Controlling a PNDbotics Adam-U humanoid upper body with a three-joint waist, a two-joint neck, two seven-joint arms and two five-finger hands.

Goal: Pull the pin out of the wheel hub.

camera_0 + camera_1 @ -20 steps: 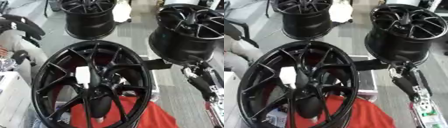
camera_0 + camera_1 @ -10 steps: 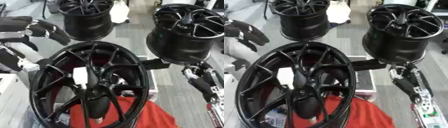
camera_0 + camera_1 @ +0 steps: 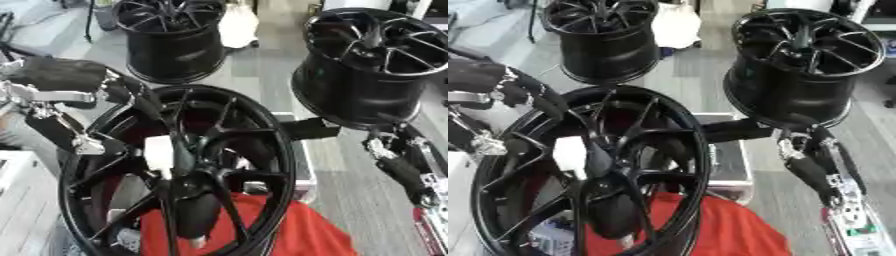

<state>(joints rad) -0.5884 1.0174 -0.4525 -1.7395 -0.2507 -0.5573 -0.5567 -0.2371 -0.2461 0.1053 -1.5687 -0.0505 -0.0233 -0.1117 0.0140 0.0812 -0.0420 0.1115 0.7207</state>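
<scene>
Left eye view shows the wheel hub [image 3: 179, 175], a large black spoked rim lying face up in the foreground, with a white block-shaped piece [image 3: 158, 156] sitting on the spokes just left of its centre; that piece looks like the pin, though its exact form is hard to make out, and it appears seated in the wheel and not yet drawn out. No fingers touch it. The left hand [image 3: 105, 100] reaches in from the left, its dark fingers curled over the upper left of the rim, so it seems to be bracing or just arriving at the wheel rather than pinching the pin. The right hand [image 3: 811, 160] hangs at the right side, away from the wheel, fingers loosely curled and holding nothing. By this reading the task is at its beginning: the approach is under way, while the grasp and pull remain. Below the wheel lies a red cloth [image 3: 289, 235]; two more black rims [image 3: 171, 35] stand behind.
</scene>
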